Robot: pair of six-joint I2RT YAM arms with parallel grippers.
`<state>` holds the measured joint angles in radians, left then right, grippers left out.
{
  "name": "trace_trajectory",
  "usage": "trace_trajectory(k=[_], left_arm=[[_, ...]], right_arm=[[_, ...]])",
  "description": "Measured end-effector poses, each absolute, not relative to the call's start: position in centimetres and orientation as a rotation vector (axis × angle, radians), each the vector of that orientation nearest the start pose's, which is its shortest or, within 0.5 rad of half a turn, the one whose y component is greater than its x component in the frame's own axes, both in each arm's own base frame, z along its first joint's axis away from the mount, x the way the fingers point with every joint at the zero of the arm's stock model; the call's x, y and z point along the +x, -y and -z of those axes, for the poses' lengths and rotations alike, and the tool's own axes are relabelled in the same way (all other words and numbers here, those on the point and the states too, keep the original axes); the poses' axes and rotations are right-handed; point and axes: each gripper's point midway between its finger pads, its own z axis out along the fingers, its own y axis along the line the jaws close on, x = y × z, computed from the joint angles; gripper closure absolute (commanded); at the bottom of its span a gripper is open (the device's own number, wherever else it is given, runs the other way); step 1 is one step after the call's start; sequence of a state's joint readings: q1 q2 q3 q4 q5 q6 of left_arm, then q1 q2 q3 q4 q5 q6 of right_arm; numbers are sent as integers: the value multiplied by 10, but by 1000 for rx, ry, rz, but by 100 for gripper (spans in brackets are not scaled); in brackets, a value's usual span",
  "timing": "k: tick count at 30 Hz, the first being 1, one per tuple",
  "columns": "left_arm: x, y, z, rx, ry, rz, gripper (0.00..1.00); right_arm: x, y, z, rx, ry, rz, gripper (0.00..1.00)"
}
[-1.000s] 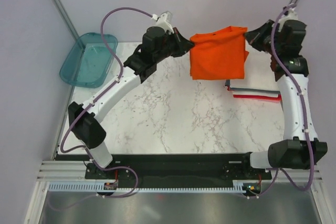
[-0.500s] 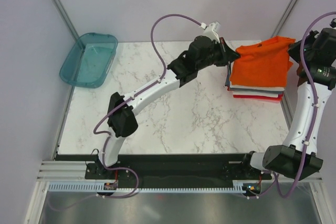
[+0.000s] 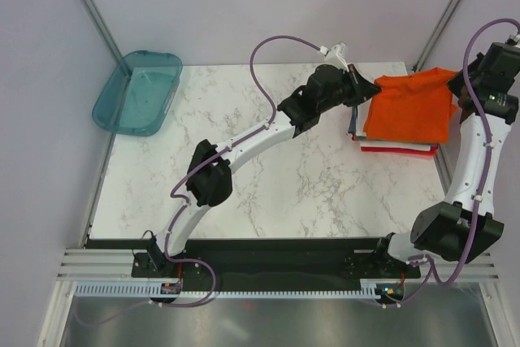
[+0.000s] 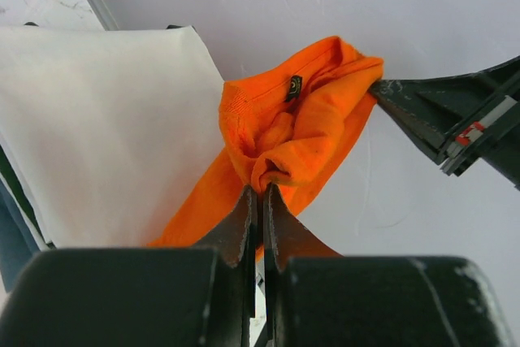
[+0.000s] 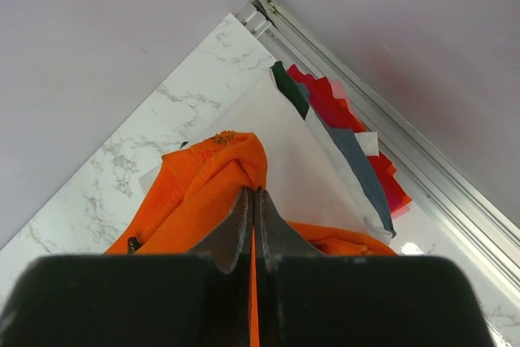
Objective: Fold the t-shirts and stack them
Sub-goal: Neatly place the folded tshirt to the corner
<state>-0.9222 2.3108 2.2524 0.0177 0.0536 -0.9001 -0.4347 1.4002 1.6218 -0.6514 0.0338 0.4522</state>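
Note:
The folded orange t-shirt (image 3: 410, 107) hangs between my two grippers over the stack of folded t-shirts (image 3: 394, 148) at the table's back right. My left gripper (image 3: 375, 86) is shut on its left top corner; the pinched orange cloth (image 4: 284, 148) shows above its jaws. My right gripper (image 3: 457, 79) is shut on the right top corner (image 5: 219, 168). The white top shirt of the stack (image 4: 106, 127) lies under the orange one, with grey and red shirts (image 5: 357, 152) below it. The orange shirt's lower part rests on the stack.
A teal plastic tray (image 3: 136, 92) stands at the back left corner. A metal frame post (image 5: 325, 62) runs along the table's right edge close to the stack. The wall stands just behind the stack.
Both grippers have carried the orange shirt to the right, from the table's back middle to over the stack, and lowered it onto the stack.

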Motion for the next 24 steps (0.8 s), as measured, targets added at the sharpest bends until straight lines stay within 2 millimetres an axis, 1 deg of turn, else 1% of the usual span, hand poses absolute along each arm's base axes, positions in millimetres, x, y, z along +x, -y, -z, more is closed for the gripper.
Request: trace_trajectory(k=[3,9,14,17,20,24], left_arm=[[390,581,-316,51,-1804,1422,98],[395,585,-309,30,-1795,1431,98],[405,585,-314,1,-1762,1436,98],[415,587,-314,-20,-1734,1452,98],[430,589,-305,-57,-1714,1461,96],[453,591,-279,-139,-1701,1485,94]], right_arm=[[385,169,-335,895,-1825,42,100],[391,176,-322,914,-1847,57,100],[401,181,-314,919,-1852,54,100],[409,184,-305,923,-1861,49,100],[418,188,-296,928,-1873,48,100],[436,194,-288,926,-1879,36,100]])
